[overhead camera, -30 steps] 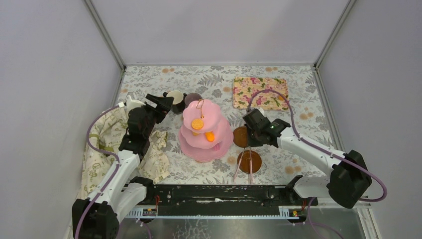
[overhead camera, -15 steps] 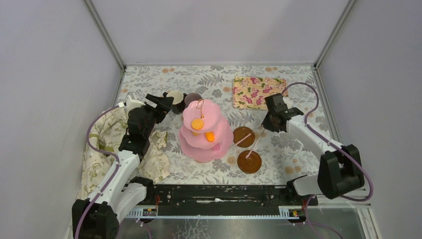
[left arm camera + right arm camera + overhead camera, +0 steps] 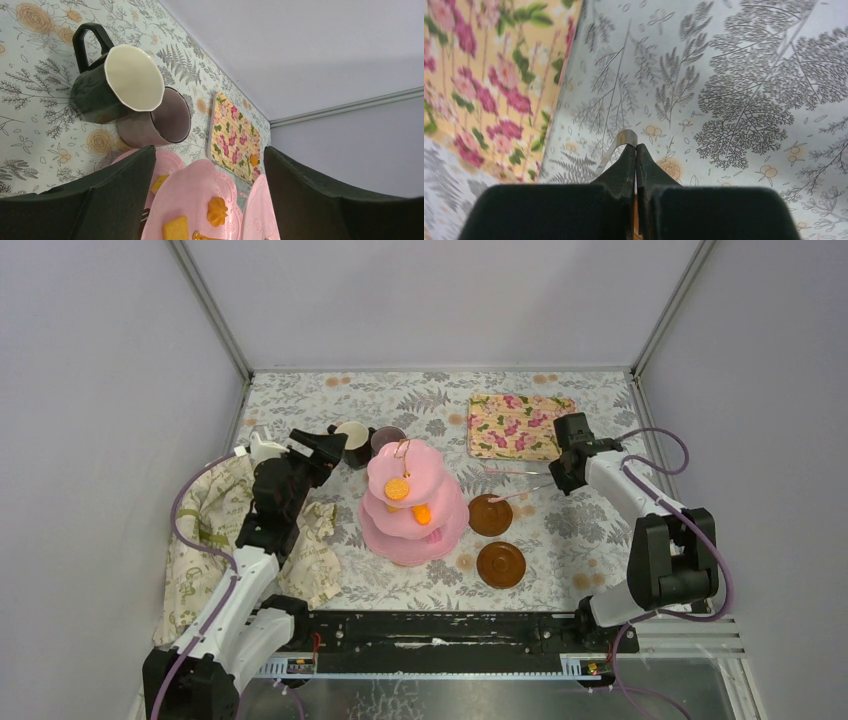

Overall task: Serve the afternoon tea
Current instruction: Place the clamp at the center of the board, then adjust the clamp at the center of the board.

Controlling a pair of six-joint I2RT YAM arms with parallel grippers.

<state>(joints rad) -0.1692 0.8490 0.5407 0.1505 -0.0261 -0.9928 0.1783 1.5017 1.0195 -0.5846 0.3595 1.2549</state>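
- The near saucer [image 3: 501,564] lies flat on the table [image 3: 600,400], close to the near edge and right of centre.
- The second saucer [image 3: 490,514] lies just beyond the first and apart from it, just beside the right of the cake stand's base.
- A beige leaf-print cloth [image 3: 215,530] lies crumpled along the left edge, partly under the left arm.
- The pink three-tier cake stand [image 3: 412,505] stands upright at the middle of the table, with its gold loop handle [image 3: 402,448] on top.
- Sweets rest on the tiers: an orange biscuit [image 3: 397,489] on an upper tier, an orange sweet [image 3: 421,513] on the tier below, and a pink sweet [image 3: 436,535] on the lowest tier.
- The left wrist view shows further orange pieces [image 3: 217,211] on the pink plates.
- The left gripper [image 3: 325,448] sits left of the stand, toward the left edge, and points at the mugs. Its fingers [image 3: 120,190] stand wide apart with nothing between them.
- The right gripper [image 3: 555,480] sits on the right side of the table, by the near right corner of the tray. Its fingers are pressed together on the metal bend [image 3: 624,137] of what appears to be a pair of thin tongs [image 3: 520,472].
- The two legs of the tongs spread leftward. One leg ends at the far rim of the second saucer; contact cannot be determined.
- The two dark mugs stand touching each other just beyond the stand, toward the far left corner. The left mug [image 3: 352,440] has a pale interior and a handle on its left. The right mug [image 3: 387,440] has a darker interior.
- The floral tray [image 3: 522,426] lies flat near the far edge, right of centre.
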